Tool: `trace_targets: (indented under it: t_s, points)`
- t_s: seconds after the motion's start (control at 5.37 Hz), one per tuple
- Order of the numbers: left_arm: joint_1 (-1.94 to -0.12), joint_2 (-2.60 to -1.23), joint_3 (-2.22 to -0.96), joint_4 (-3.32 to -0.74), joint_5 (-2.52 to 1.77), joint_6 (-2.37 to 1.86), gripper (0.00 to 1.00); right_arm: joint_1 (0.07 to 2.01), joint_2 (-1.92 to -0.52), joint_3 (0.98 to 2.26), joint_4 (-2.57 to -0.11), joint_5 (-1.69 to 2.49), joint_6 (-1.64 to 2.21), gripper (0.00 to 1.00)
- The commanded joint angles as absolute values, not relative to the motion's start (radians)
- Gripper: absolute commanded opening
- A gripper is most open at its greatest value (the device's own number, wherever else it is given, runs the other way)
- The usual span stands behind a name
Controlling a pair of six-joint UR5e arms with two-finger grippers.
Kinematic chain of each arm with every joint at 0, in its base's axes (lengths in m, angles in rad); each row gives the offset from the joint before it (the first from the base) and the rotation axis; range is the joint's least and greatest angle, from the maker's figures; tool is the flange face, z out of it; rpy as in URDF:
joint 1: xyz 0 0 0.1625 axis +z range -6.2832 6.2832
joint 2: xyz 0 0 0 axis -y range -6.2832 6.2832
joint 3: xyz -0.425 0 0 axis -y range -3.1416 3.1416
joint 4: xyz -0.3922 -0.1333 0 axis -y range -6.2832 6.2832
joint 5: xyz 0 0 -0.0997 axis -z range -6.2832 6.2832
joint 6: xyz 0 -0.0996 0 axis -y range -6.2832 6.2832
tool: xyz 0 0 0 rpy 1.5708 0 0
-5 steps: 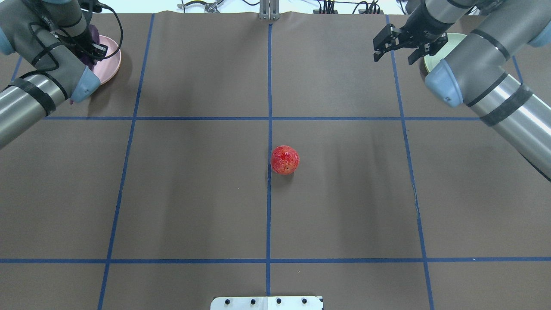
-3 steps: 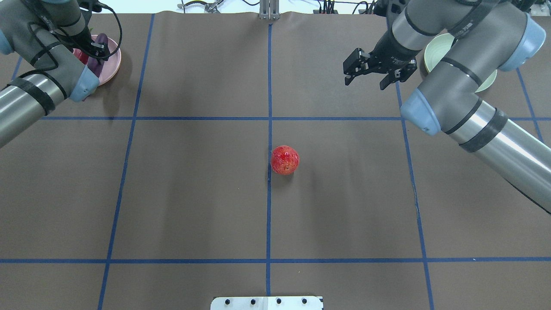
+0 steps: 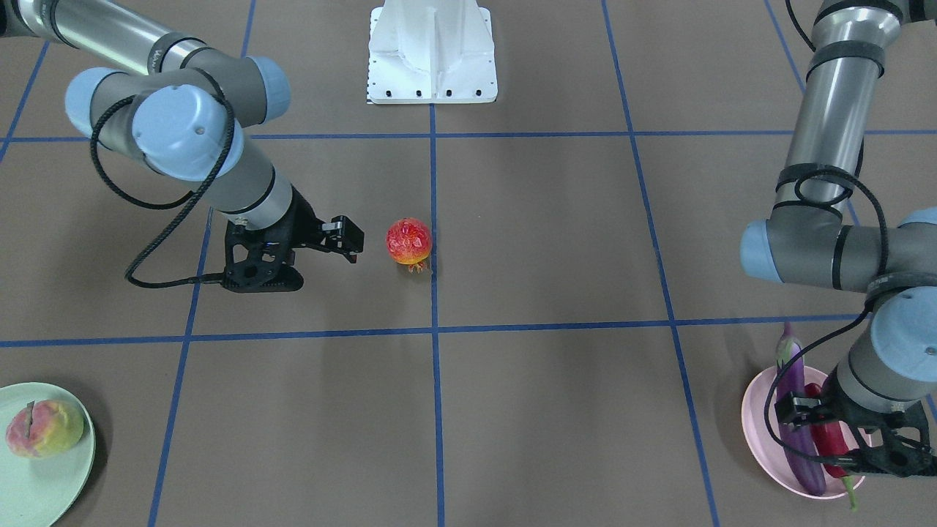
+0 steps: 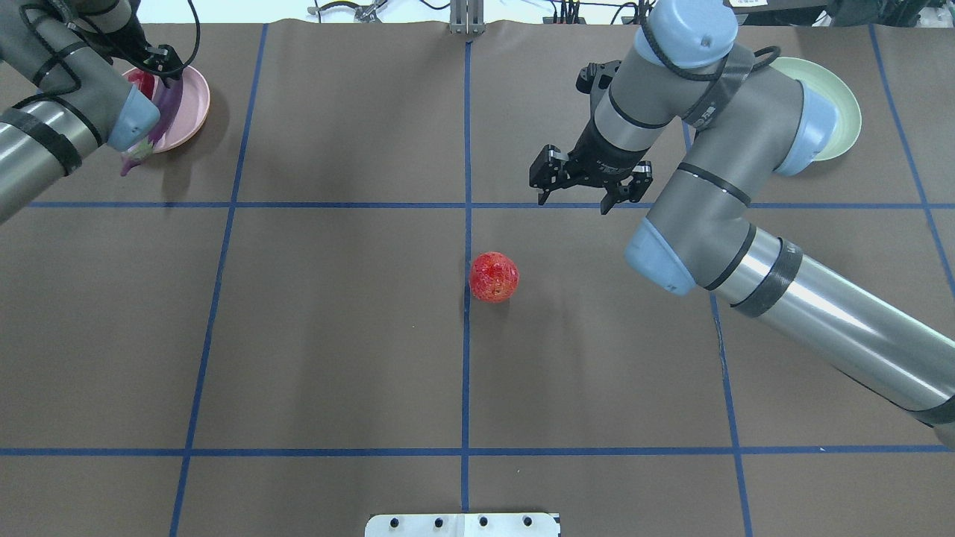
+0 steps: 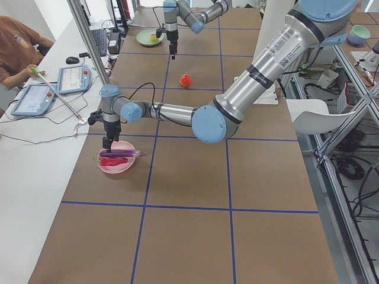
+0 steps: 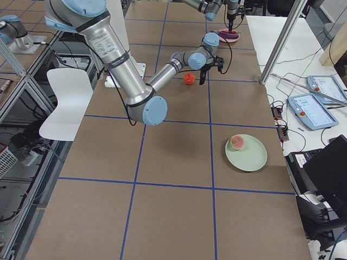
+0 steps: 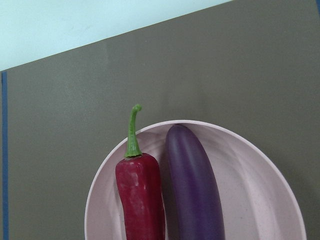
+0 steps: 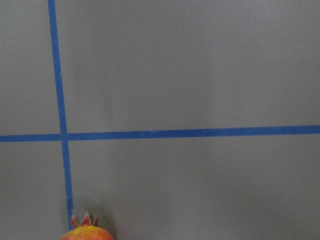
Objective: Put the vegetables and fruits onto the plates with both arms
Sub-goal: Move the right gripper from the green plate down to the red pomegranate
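Observation:
The round bumpy red-orange fruit [image 4: 493,277] lies alone mid-table on a blue tape line; it also shows in the front view [image 3: 409,241] and at the bottom edge of the right wrist view [image 8: 87,233]. My right gripper [image 4: 576,200] is open and empty, hanging just beyond the fruit. The pale pink plate [image 3: 755,421] holds the purple eggplant [image 3: 796,413] and the red chili pepper [image 3: 827,439] side by side. My left gripper [image 3: 842,439] hangs open over them, holding nothing. The yellow-green peach [image 3: 42,428] lies on the mint green plate [image 3: 51,487].
The white robot base [image 3: 432,58] stands at the table's near-robot edge. Blue tape lines grid the brown table cover. An operator [image 5: 18,50] and tablets [image 5: 74,78] are at a side bench. A white chair [image 6: 65,103] stands beside the table.
My right arm has swung from the green plate toward the table's middle, nearer the red-orange fruit, still open. My left arm has drawn back a little, uncovering the eggplant and chili on the pink plate.

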State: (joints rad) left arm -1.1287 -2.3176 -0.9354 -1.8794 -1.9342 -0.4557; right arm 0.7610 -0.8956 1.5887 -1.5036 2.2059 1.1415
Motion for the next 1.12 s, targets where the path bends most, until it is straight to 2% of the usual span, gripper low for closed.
trace_targets:
  t_s: [0.0,0.19,0.93]
  points:
    - [-1.137,-2.319,-0.957,-1.876,-1.948,-0.457,1.00,0.669,-0.833,1.547,-1.502,2.116,1.228,1.00]
    - [-1.135,-2.324,-0.960,-1.875,-1.948,-0.457,1.00,0.645,-0.786,1.499,-1.500,2.094,1.259,1.00]
    - [-1.137,-2.322,-0.969,-1.875,-1.947,-0.457,1.00,0.572,-0.782,1.451,-1.499,2.037,1.270,1.00]
